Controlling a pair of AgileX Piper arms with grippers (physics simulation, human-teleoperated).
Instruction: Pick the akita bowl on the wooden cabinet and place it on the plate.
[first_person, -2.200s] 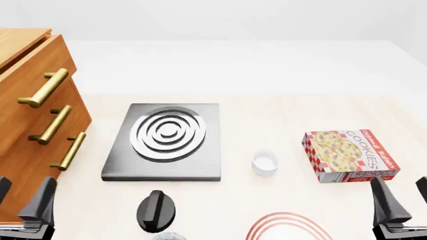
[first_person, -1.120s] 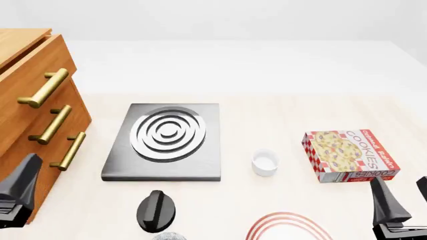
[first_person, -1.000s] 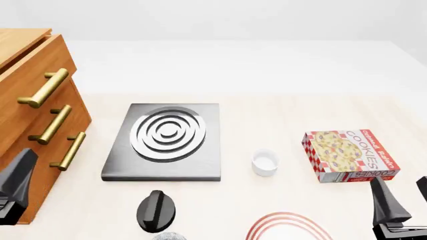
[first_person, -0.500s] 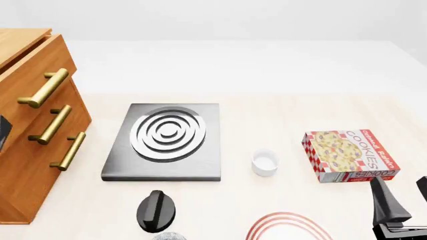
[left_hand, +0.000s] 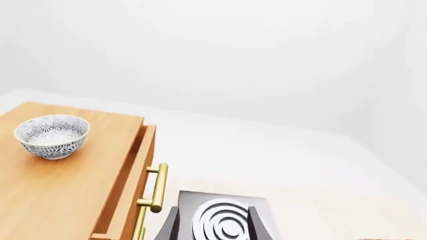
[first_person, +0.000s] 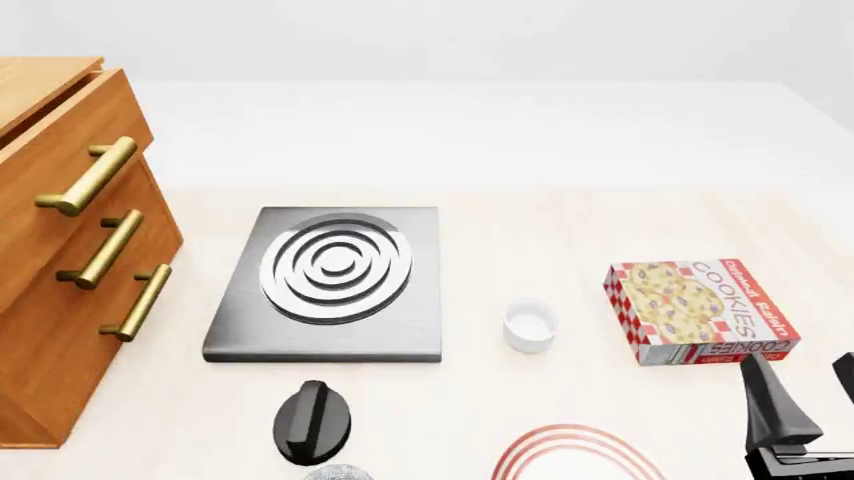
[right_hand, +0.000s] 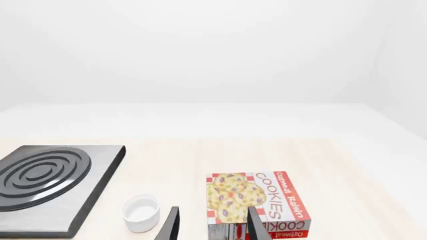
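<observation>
The akita bowl (left_hand: 51, 136), round with a fine grey-and-white pattern, stands upright on top of the wooden cabinet (left_hand: 67, 185), near its far left corner. My left gripper (left_hand: 213, 227) hovers open and empty, level with the cabinet top, well short of the bowl and off to the hob's side. It is out of the front view, where the cabinet (first_person: 60, 260) fills the left and hides the bowl. The plate (first_person: 577, 452), white with red rings, is cut off by the bottom edge. My right gripper (first_person: 805, 398) (right_hand: 213, 227) stands open near the cookie box.
A square steel hob (first_person: 331, 278) lies in the middle of the table. A small white cup (first_person: 530, 325) and a cookie box (first_person: 701, 310) sit to its right. A black knob-shaped object (first_person: 314, 420) and a grey speckled round thing (first_person: 334, 470) lie near the front edge.
</observation>
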